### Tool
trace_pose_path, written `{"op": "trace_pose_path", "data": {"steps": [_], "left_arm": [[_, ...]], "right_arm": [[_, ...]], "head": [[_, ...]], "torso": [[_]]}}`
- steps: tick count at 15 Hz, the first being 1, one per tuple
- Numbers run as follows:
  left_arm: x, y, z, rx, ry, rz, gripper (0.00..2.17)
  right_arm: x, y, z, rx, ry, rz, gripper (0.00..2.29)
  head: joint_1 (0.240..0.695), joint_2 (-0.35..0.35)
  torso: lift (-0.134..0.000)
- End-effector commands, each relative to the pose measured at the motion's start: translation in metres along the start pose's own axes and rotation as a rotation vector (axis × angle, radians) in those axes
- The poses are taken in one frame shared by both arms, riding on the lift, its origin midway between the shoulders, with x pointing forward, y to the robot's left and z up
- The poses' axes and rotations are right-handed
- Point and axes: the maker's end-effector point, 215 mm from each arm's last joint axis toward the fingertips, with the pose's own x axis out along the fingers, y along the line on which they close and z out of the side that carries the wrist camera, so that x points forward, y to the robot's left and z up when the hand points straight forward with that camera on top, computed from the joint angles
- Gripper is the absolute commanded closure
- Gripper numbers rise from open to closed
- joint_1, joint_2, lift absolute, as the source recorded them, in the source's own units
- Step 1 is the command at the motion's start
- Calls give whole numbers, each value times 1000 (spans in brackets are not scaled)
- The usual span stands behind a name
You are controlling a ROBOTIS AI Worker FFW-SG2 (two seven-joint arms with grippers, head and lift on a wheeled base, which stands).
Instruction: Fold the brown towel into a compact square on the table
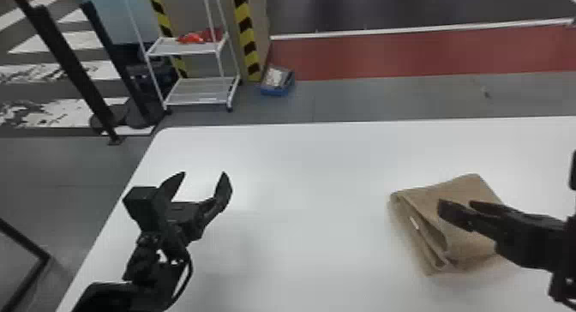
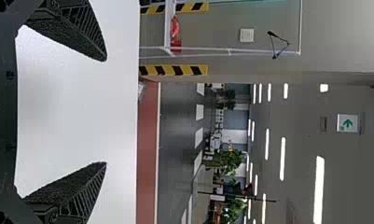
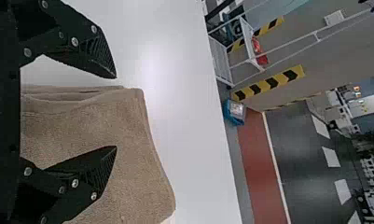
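Note:
The brown towel lies folded in layers on the right part of the white table, its stacked edges facing left with a small white tag. Over it is my right gripper, open with nothing between its fingers. In the right wrist view the towel spreads below the gripper. My left gripper stands open and apart from the towel, above the table's left side; the left wrist view has this gripper with bare tabletop between its fingers.
Beyond the table's far edge stand a white shelf cart and a blue box on the floor. Black posts rise behind the table's far left corner.

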Motion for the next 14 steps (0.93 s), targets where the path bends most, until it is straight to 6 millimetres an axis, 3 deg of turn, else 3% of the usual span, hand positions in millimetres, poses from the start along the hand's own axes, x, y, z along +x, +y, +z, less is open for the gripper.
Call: {"op": "trace_pose_path", "data": {"steps": [1, 2, 3, 5, 7, 14], "left_arm": [[0, 0, -1, -2, 1, 0, 87], [-1, 1, 0, 0, -1, 0, 87], [-1, 2, -1, 1, 0, 1, 87], [-1, 2, -1, 0, 0, 2, 87], [-1, 1, -1, 0, 0, 0, 87], [-2, 1, 10, -5, -35, 9, 87]], "right_arm": [[3, -21, 4, -18, -2, -65, 1288], [5, -29, 1, -30, 10, -96, 1767], [9, -39, -7, -27, 40, -127, 2024], [19, -48, -19, -18, 79, -144, 2044], [35, -41, -28, -23, 111, -127, 2040], [71, 21, -44, -99, 160, -16, 2040]], "head": [[695, 151], [695, 146], [695, 137], [695, 116], [695, 111], [695, 167]], "torso": [[-125], [-125], [-125], [-125], [-125], [-125]]}}
